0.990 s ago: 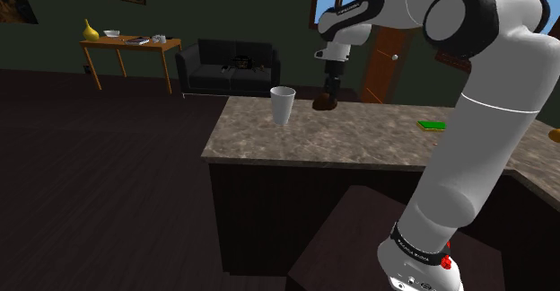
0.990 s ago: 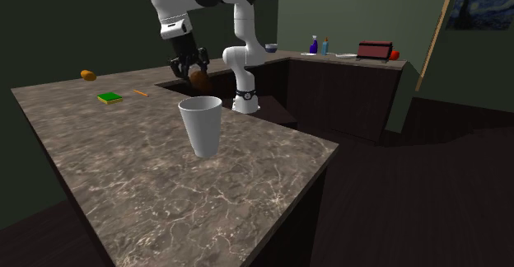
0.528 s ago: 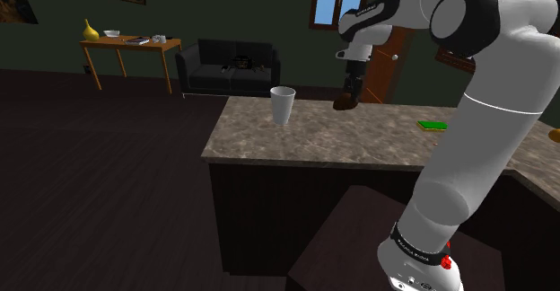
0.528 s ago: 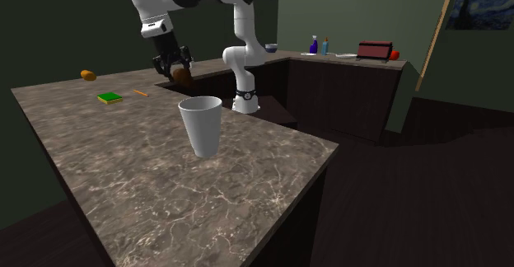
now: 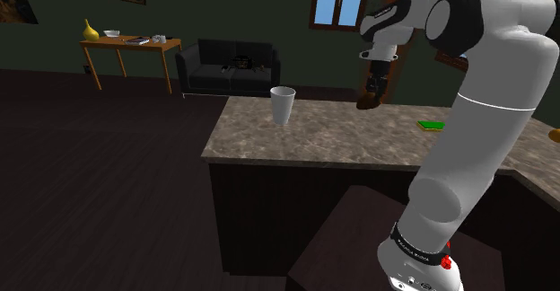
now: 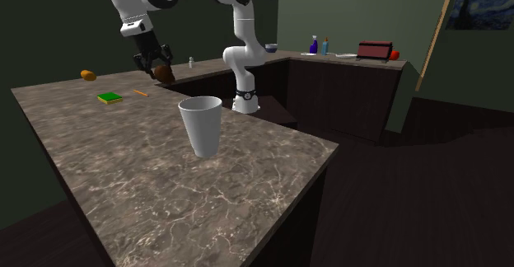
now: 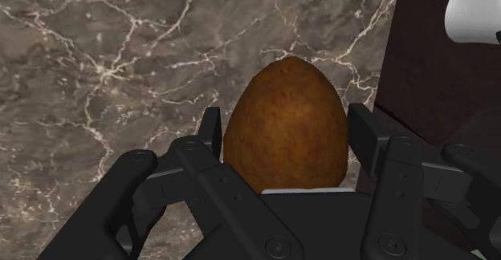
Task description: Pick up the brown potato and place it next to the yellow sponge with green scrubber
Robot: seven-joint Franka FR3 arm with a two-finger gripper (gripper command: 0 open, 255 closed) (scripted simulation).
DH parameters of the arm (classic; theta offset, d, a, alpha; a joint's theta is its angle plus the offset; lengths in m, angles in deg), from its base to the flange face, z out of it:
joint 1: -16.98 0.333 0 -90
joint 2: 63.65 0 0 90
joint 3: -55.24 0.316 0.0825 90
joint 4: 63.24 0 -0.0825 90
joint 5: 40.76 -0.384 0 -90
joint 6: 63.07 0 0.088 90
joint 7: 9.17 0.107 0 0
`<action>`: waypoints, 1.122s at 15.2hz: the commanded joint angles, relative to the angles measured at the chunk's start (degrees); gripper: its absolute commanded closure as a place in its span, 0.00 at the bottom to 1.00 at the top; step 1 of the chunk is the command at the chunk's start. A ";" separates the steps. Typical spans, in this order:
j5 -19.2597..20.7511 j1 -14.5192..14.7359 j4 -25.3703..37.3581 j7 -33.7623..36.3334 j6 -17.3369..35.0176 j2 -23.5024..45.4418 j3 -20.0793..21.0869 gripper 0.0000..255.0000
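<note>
1. Cup (image 5: 283, 104): stood about midway between the counter's (image 5: 296, 141) far and near edges, toward its left end in the shoulder view. It had no part in the task.
2. Gripper (image 5: 371, 97): fingers were clamped on the potato (image 7: 285, 122), which was held clear above the counter, near its robot-side edge, between cup and sponge. Pick-up judged done.
3. Sponge (image 5: 432, 125): lay flat, green face up, toward the counter's right end, well apart from the potato. Judged left: carrying across, lowering, release beside it.
</note>
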 commanded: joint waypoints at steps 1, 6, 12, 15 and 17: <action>-0.05 -1.65 0.91 -3.17 -0.19 1.17 -1.35 1.00; -1.53 -6.52 5.44 -11.30 -1.51 5.95 -4.29 1.00; -4.99 -14.25 13.42 -21.28 -3.91 13.91 -6.49 1.00; -7.16 -19.07 18.64 -25.96 -5.62 18.55 -6.84 1.00; -8.69 -22.62 22.68 -28.85 -6.99 21.84 -6.80 1.00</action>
